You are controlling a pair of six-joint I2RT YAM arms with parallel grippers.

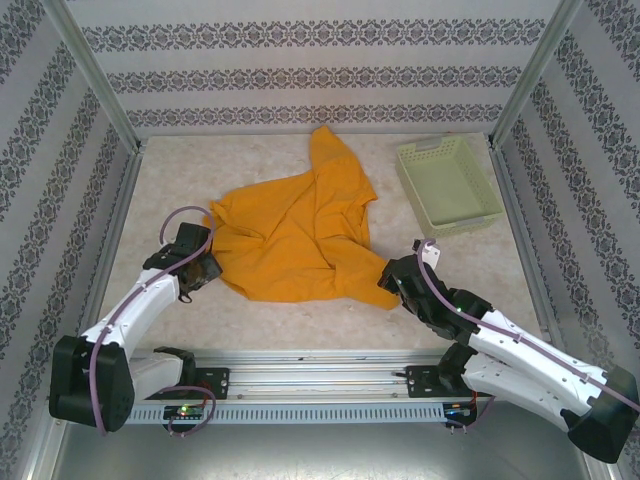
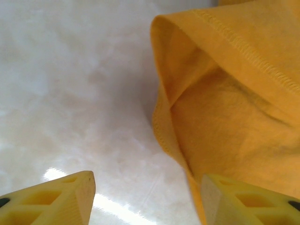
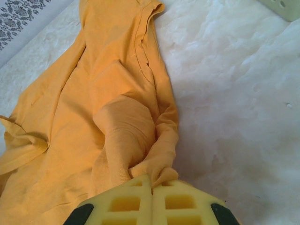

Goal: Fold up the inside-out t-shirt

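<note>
Left tool: the left arm's yellow two-finger gripper [image 2: 147, 187] stood with its fingers apart, low over the pale marbled tabletop [image 1: 190, 170]. A stitched hem lay just inside its right finger, and nothing was clamped.
Right tool: the right arm's yellow gripper [image 3: 152, 185] had its fingers pressed together on a bunched fold of cloth.
Task's thing: the soft orange-yellow short-sleeved cloth t-shirt [image 1: 300, 235] lay crumpled mid-table with one part trailing toward 12 o'clock. The left tool was at its 8 o'clock edge and the right tool at its 4 o'clock corner.
Step in hand: probably taking a second hold at the 8 o'clock edge, so the two arms could spread the cloth flat.
Doing it well: slide toward 3 o'clock until the hem sits fully between the fingers. Close on the hem alone, not on the layer beneath it, then draw the cloth taut against the right hold.
Around: a pale green slotted plastic basket [image 1: 445, 180] sat at 2 o'clock, well apart from the cloth.
In the way: the cloth's own doubled folds and creases, which could hide the true corner.
</note>
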